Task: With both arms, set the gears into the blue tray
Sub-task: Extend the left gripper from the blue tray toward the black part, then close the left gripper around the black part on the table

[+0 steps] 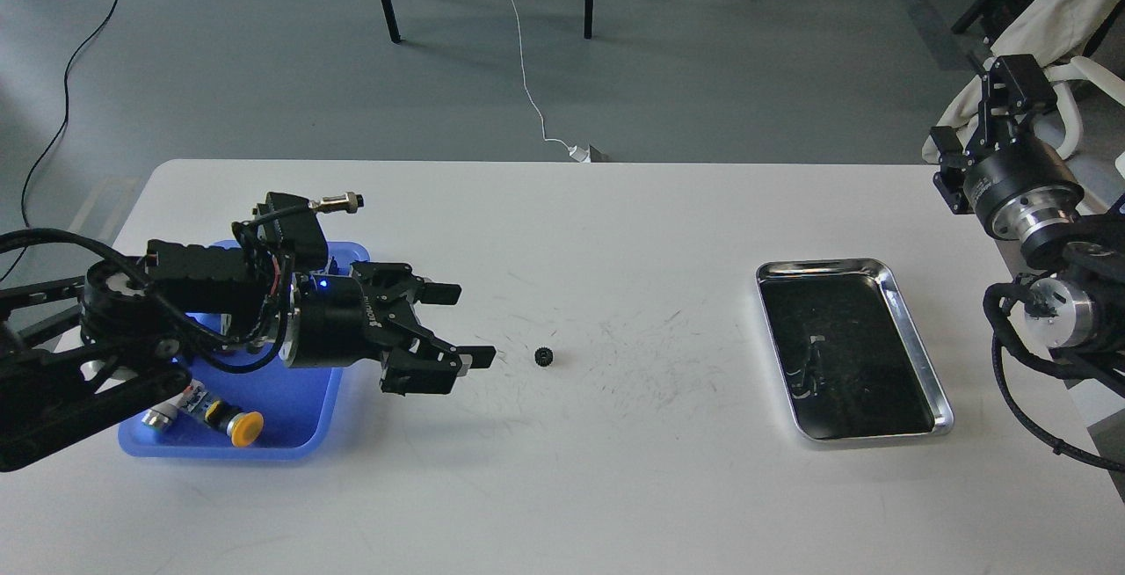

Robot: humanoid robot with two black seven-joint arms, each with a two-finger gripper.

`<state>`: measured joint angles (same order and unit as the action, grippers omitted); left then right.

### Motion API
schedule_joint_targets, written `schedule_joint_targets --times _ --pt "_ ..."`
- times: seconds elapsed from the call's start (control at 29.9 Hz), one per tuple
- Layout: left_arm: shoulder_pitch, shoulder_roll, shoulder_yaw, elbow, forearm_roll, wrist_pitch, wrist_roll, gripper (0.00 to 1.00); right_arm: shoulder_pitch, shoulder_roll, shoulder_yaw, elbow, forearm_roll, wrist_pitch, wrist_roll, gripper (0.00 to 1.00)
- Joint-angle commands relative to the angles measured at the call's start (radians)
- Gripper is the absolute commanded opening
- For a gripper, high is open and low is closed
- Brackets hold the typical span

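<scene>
L gripper [468,323] is spread wide, empty, aimed at the gear [543,355] just ahead of its tips, prob. lining up a grab. Blue tray [264,447] sits behind it under the arm. R gripper [980,137] is far off; it's open. White scuffed table [562,487], grey floor beyond.

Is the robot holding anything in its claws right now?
No. The left end effector is open and empty, with the gear lying on the table just ahead of it, untouched. The right end effector is open and empty too.
</scene>
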<state>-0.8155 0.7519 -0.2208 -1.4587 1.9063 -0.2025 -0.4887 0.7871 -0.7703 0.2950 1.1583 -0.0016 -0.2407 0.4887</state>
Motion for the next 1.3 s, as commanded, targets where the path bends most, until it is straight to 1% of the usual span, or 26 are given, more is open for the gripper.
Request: schedule_joint_targets --times 0.0,0.17,0.23,0.33,0.5,0.53,0.6,0.67,0.77,0.87,0.9,1.04,1.1,1.17,1.27 --pt "0.007 -0.077 -0.002 0.052 0.056 0.015 0.0 0.98 -0.005 0.0 0.001 -0.018 0.006 0.0 0.0 0.99" --pt "-0.01 -0.146 -0.041 0.073 0.007 0.006 0.0 0.99 -0.005 -0.001 0.003 -0.026 0.005 0.001 0.0 0.99" --pt "-0.011 -0.152 -0.055 0.101 -0.044 0.0 0.0 0.99 -0.005 -0.001 0.003 -0.026 0.005 0.0 0.0 0.99" --pt "-0.008 -0.154 -0.045 0.1 -0.081 0.002 0.0 0.99 -0.006 -0.001 0.003 -0.029 0.005 0.0 0.0 0.99" --pt "-0.001 -0.152 -0.038 0.089 -0.023 0.006 0.0 0.98 -0.005 -0.001 0.004 -0.031 0.005 0.0 0.0 0.99" --pt "0.001 -0.151 -0.038 0.087 -0.003 0.006 0.0 0.97 -0.006 -0.001 0.007 -0.031 0.005 0.0 0.0 0.99" --pt "0.003 -0.155 -0.038 0.096 0.066 0.009 0.0 0.9 -0.006 0.0 0.01 -0.031 0.003 0.0 0.0 0.99" --pt "0.004 -0.158 -0.038 0.106 0.126 0.034 0.0 0.89 -0.005 -0.001 0.009 -0.031 0.003 -0.002 0.0 0.99" --pt "0.01 -0.203 -0.037 0.115 0.264 0.11 0.0 0.89 -0.006 -0.001 0.009 -0.031 0.003 -0.002 0.0 0.99" --pt "0.013 -0.227 -0.038 0.162 0.275 0.129 0.0 0.91 -0.006 0.0 0.009 -0.032 0.003 -0.002 0.0 0.99" --pt "0.013 -0.232 -0.037 0.164 0.275 0.133 0.0 0.93 -0.006 0.0 0.009 -0.032 0.003 -0.003 0.0 0.99" --pt "0.015 -0.272 -0.035 0.182 0.275 0.152 0.0 0.94 -0.005 0.0 0.012 -0.034 0.003 -0.002 0.0 0.99" --pt "0.019 -0.31 -0.035 0.224 0.275 0.172 0.0 0.94 -0.005 -0.001 0.022 -0.034 0.005 0.0 0.0 0.99" --pt "0.019 -0.354 -0.034 0.256 0.275 0.175 0.0 0.94 -0.006 -0.004 0.023 -0.038 0.011 -0.008 0.0 0.99" --pt "0.018 -0.379 -0.034 0.32 0.275 0.198 0.0 0.94 -0.014 -0.003 0.026 -0.071 0.015 -0.009 0.0 0.99"
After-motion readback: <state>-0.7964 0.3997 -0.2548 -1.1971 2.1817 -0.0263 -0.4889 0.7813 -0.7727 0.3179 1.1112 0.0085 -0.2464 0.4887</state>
